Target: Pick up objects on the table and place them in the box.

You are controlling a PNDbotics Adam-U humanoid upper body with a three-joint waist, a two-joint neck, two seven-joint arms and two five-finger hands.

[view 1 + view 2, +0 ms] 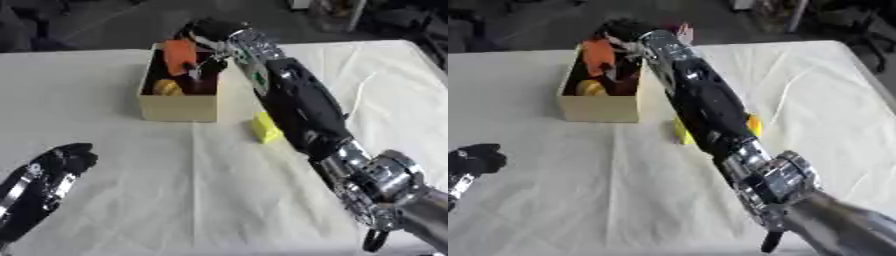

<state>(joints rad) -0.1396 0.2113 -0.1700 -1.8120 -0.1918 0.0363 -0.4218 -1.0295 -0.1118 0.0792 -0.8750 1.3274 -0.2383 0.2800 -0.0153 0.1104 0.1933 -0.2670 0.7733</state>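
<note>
An open cardboard box (178, 108) stands at the back middle of the table. My right arm stretches from the lower right up to it, and my right hand (213, 34) hangs over the box's opening with its fingers curled round an orange object (179, 55). Inside the box lies a round yellow thing (166, 88) among dark shapes. A yellow block (265, 128) sits on the cloth just right of the box, partly hidden by my forearm. In the right eye view a small orange piece (753, 125) peeks out on the arm's other side. My left hand (51, 176) hangs open at the lower left.
A white cloth (175, 190) covers the table, with wrinkles at the right. The far table edge runs just behind the box, and dark floor and furniture lie beyond it.
</note>
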